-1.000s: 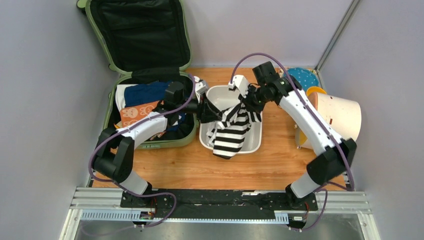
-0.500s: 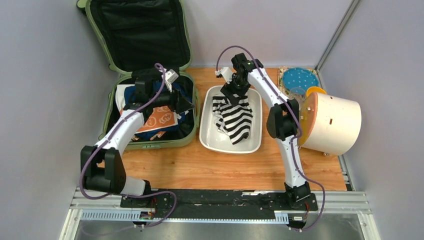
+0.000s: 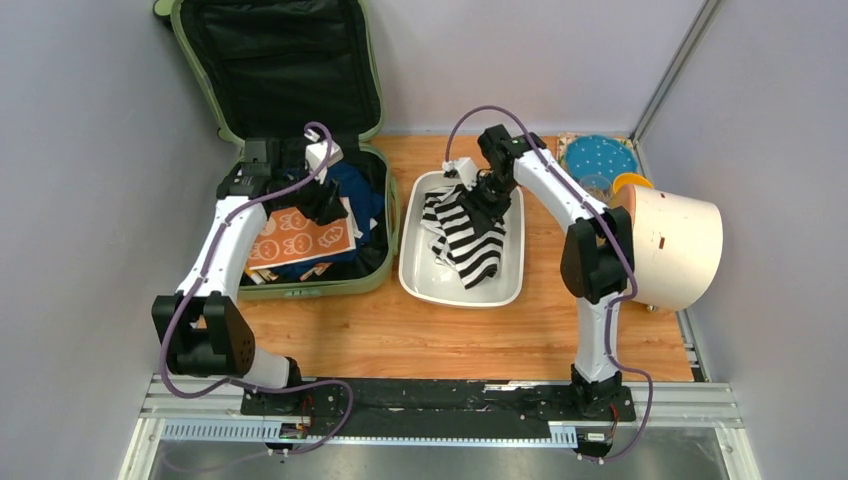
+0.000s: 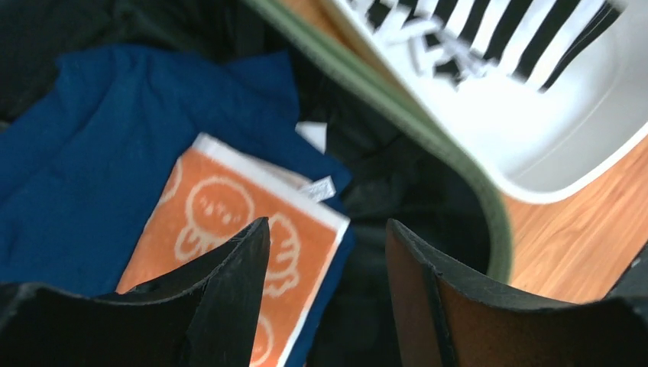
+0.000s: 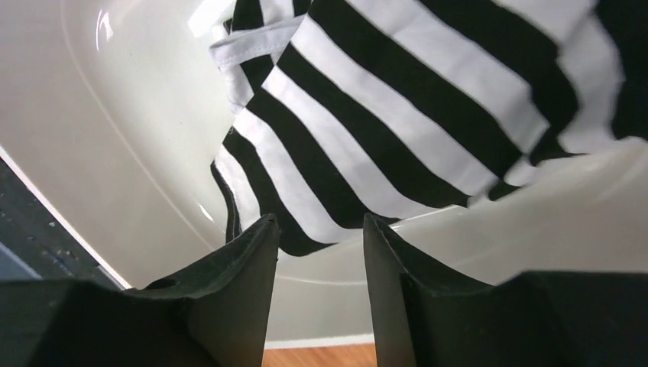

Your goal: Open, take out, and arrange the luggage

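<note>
The sage-green luggage (image 3: 330, 288) lies open at the back left, its black-lined lid (image 3: 280, 70) propped against the wall. Inside are an orange patterned towel (image 3: 300, 240) and a dark blue garment (image 3: 355, 190). My left gripper (image 3: 325, 205) hovers over them, open and empty. The left wrist view shows the towel (image 4: 229, 222), the blue garment (image 4: 99, 153) and the green rim (image 4: 428, 130) beyond my left gripper (image 4: 327, 225). My right gripper (image 3: 488, 198) stands open just above a black-and-white striped garment (image 3: 470, 240) lying in the white tub (image 3: 420, 285). The right wrist view shows my right gripper (image 5: 321, 222) empty, with stripes (image 5: 397, 115) past its tips.
A cream cylinder with an orange end (image 3: 675, 245) lies on its side at the right edge. A blue dotted disc (image 3: 600, 157) sits behind it. Grey walls close in on the left, back and right. Bare wooden tabletop (image 3: 450, 340) stretches in front of the tub.
My right gripper let go of the striped garment, which dropped into the tub. My left arm swung left from the tub to above the suitcase's contents.
</note>
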You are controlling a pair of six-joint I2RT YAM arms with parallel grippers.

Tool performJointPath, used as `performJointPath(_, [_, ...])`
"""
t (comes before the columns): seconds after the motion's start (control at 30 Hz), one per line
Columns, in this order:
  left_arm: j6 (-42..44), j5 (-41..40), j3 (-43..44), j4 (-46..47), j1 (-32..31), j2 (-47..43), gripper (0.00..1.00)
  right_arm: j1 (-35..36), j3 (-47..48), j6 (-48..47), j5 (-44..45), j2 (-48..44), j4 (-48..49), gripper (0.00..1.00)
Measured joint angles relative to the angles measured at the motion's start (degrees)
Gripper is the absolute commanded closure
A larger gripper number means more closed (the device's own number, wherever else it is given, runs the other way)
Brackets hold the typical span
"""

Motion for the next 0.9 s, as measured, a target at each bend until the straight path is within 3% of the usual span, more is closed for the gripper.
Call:
performJointPath(0.13, [11.0, -6.0, 2.8, -7.8, 0.8, 4.9, 0.36, 0.0, -3.0, 1.2, -2.7, 3.9, -0.6, 0.53])
performJointPath(0.3, [21.2, -9.2, 7.6, -11.1, 1.9, 13.2, 0.39, 0.2, -7.0, 2.1, -5.7, 6.9, -0.6, 0.53])
performJointPath(0.57, [37.4, -4.8, 14.6, -13.7, 2.2, 22.8, 0.41, 1.8, -11.1, 1.2, -13.3, 6.8, -2.8, 0.52])
performJointPath(0.8, [44.5, -2.0, 20.1, -14.6, 2.3, 30.4, 0.39, 2.3, -11.8, -0.3, -18.1, 4.4, -4.8, 0.47])
performJointPath(0.9, [47.3, -1.7, 21.2, -16.3, 2.4, 32.4, 0.42, 2.0, -11.2, -1.0, -19.0, 3.1, -6.0, 0.47])
